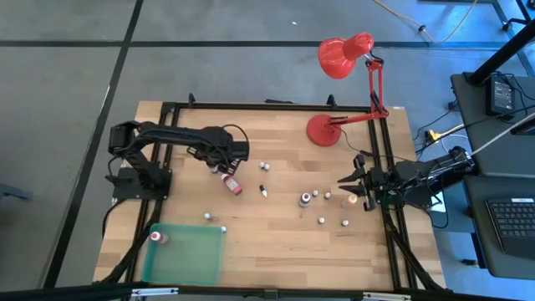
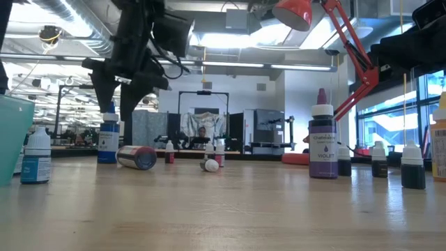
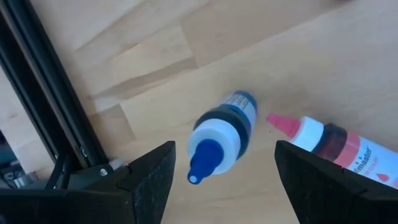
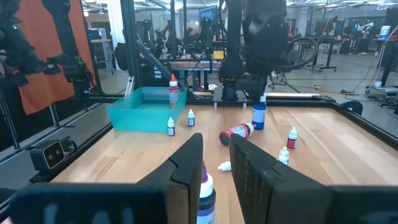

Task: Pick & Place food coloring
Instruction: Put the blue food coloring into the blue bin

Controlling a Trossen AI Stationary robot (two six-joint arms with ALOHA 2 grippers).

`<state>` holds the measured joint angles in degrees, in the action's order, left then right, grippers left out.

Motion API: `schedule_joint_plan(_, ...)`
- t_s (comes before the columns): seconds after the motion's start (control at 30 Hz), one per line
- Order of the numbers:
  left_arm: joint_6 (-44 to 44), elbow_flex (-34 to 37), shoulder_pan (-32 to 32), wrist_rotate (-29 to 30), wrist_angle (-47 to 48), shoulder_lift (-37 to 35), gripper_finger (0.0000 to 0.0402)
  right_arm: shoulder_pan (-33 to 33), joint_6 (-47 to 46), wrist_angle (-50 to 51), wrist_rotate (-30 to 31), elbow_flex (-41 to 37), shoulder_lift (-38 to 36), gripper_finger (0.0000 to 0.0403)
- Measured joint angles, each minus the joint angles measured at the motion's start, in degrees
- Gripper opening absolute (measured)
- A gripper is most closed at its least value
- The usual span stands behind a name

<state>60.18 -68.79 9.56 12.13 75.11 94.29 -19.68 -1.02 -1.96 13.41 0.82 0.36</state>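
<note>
Item one, blue food coloring bottle (image 3: 222, 135): I see it upright on the table (image 1: 276, 226), directly beneath my left gripper (image 3: 224, 180), whose fingers stand spread wide on either side of its white cap and blue tip, not touching it. In the high view the arm hides it.

Item two, red food coloring bottle (image 1: 233, 185): lying on its side just beside the blue one, pink tip pointing toward it, the two apart. It crowds the space by one finger.

Item three, violet bottle (image 1: 305, 200): upright near mid-table, well apart from the left gripper.

Item four, small white-capped bottles scattered on the wood: I count about eight in the high view, among them one by the far middle (image 1: 263, 165), a dark one (image 1: 262, 191), one near the tray (image 1: 206, 216), and a cluster of several toward the right side (image 1: 322, 221).

Item five, orange bottle (image 1: 351, 200): standing at the tips of my right gripper (image 1: 349, 187), which is nearly closed with nothing clearly held between its fingers; I cannot tell whether it touches.

Item six, green tray (image 1: 196, 263): at the near left corner. Contents: one red-capped bottle (image 1: 155, 237) upright in its far left corner. One white bottle (image 1: 223, 228) stands just outside its far rim.

Item seven, red desk lamp (image 1: 338, 57): base on the far right of the table.
</note>
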Motion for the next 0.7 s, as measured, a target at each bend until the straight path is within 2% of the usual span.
schedule_joint_plan(0.7,0.1,0.0,0.1,-1.4,-0.4,0.3,0.0264,0.0,0.0,0.0,0.0,0.0,0.0,0.0084)
